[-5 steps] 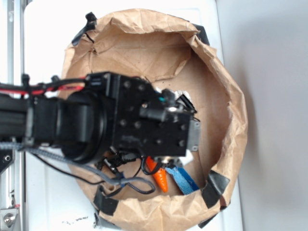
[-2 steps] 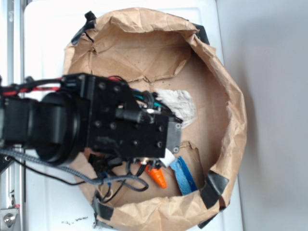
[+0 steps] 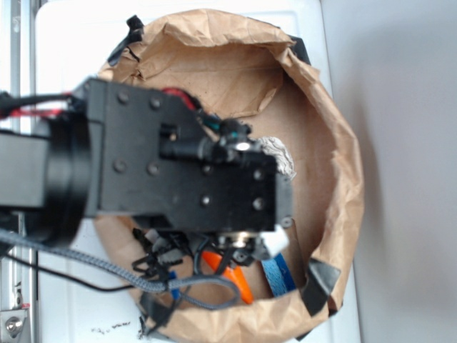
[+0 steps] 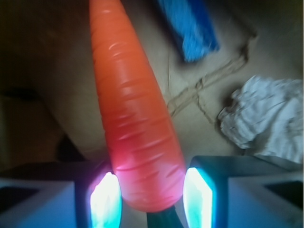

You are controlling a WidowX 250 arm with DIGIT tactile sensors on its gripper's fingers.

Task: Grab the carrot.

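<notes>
I see the paper bag (image 3: 335, 186) holding carrot (image 4: 135, 123), blue piece (image 4: 190, 28) at 5 o'clock, paper ball (image 4: 261, 118) at 3. Gripper (image 4: 152, 199) clamps the glossy carrot's thick end.

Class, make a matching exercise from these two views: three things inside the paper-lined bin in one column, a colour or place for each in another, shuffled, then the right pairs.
Things:
1. carrot
2. flat piece
3. crumpled paper ball

Descriptions:
A. white, at the right of the wrist view
B. orange, between the fingertips of the gripper
C. blue, lying on the brown paper floor

Pairs: 1-B, 2-C, 3-A
</notes>
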